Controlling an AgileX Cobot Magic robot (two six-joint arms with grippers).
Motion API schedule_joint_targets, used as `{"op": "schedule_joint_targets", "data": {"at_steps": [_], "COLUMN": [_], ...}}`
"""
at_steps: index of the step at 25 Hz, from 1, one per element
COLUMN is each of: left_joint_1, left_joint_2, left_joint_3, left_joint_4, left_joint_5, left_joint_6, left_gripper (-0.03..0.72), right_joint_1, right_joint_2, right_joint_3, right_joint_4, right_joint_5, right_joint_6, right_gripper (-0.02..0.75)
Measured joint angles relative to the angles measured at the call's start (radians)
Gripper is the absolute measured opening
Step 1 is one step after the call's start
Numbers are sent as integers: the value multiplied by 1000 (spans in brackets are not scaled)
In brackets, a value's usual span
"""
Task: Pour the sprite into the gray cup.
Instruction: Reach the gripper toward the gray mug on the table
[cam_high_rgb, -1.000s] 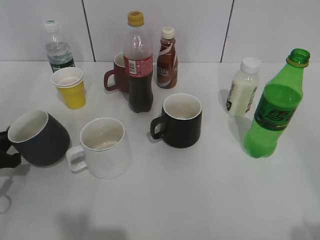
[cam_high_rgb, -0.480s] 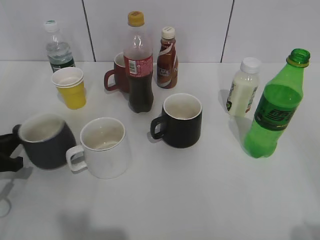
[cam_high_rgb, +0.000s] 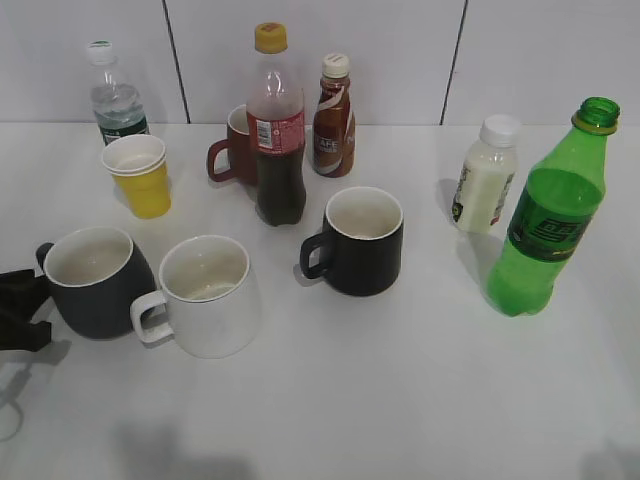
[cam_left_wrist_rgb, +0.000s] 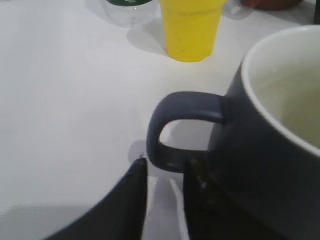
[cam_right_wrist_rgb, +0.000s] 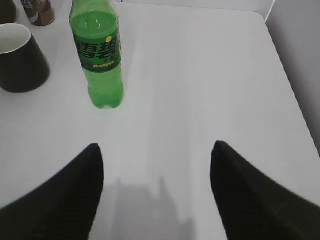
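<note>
Standing upright, capped green sprite (cam_high_rgb: 551, 226) w/ dark label; right end effector (cam_right_wrist_rgb: 156, 187) spread wide.

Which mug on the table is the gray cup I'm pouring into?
Look at the table's front left edge. The gray cup stands there, touching the white mug on its right. It is dark gray, cream-white inside and wider at the base, unlike the straight-sided black mug.

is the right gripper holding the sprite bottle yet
No, the right gripper is open and empty, with the sprite standing apart from it on the table.
</note>
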Motion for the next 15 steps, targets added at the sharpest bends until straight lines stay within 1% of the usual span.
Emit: {"op": "schedule_joint_targets", "data": {"at_steps": [3,6,8,12,15], "left_joint_1": [10,49,91,188,217], "left_joint_2": [0,0,1,1,1], "left_joint_3": [0,-9,-30,-68,-101], "left_joint_4": [-2,29,89,258,333], "left_joint_5": [0,1,1,2,4], "left_joint_6": [17,21,23,23,16], "left_gripper": [271,324,337,342,343], "right_joint_1": [0,0,0,0,0], "right_joint_2": [0,0,0,0,0], "right_joint_3": [0,0,0,0,0], "right_joint_4": [0,0,0,0,0], "right_joint_5": [0,0,0,0,0], "right_joint_6": [0,0,-1,-1,-1], "right_gripper": [503,503,503,503,503]}}
